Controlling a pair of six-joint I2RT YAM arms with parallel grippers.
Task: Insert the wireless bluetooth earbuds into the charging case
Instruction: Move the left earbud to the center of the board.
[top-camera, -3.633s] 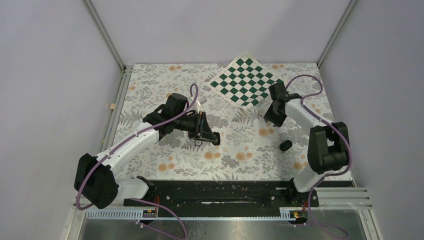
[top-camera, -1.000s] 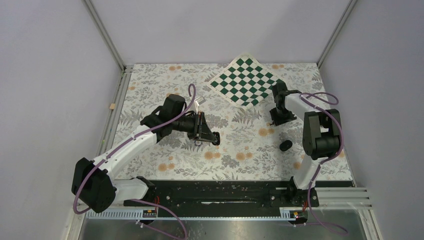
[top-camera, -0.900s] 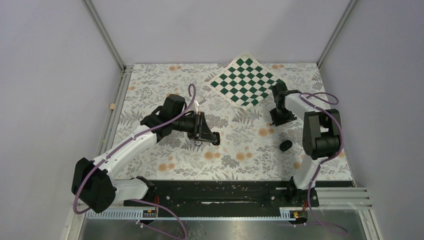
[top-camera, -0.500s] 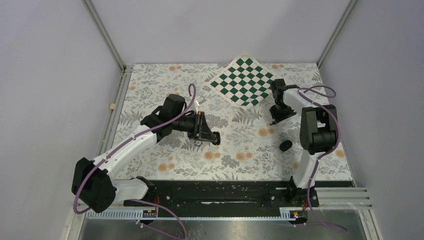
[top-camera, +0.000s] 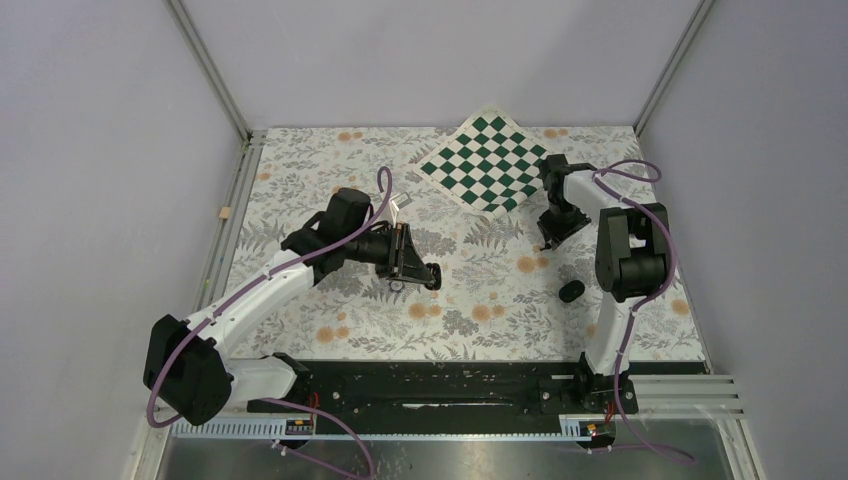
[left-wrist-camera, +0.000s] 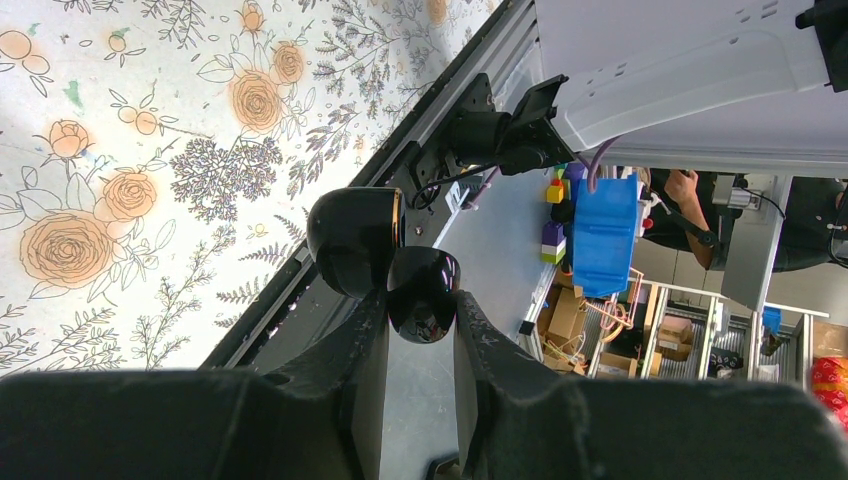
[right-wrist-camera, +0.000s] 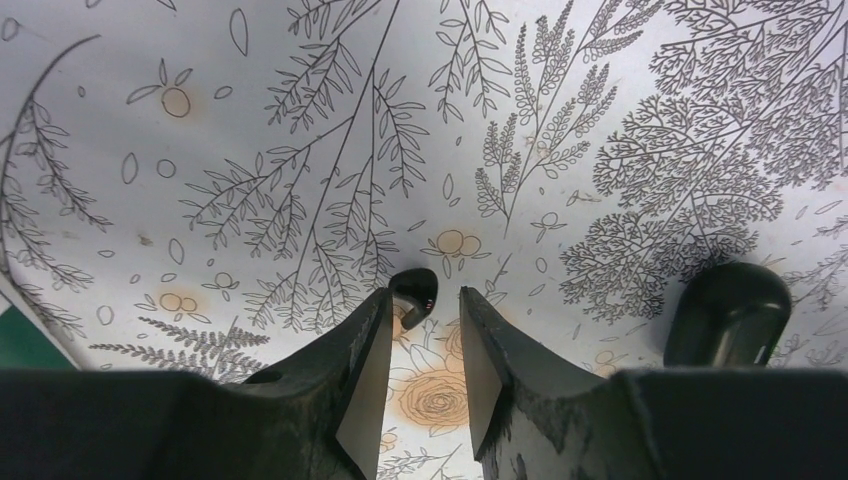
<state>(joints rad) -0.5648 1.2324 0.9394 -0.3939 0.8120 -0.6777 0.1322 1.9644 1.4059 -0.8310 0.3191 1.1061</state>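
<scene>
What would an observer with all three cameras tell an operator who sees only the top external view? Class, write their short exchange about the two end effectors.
Operator: From above I can't tell: is the left end effector holding anything?
Observer: Yes. The left end effector is shut on the charging case, which is hinged open.
Operator: And the right one?
Observer: The right end effector is open, with its fingers on either side of one earbud lying on the floral cloth.
</scene>
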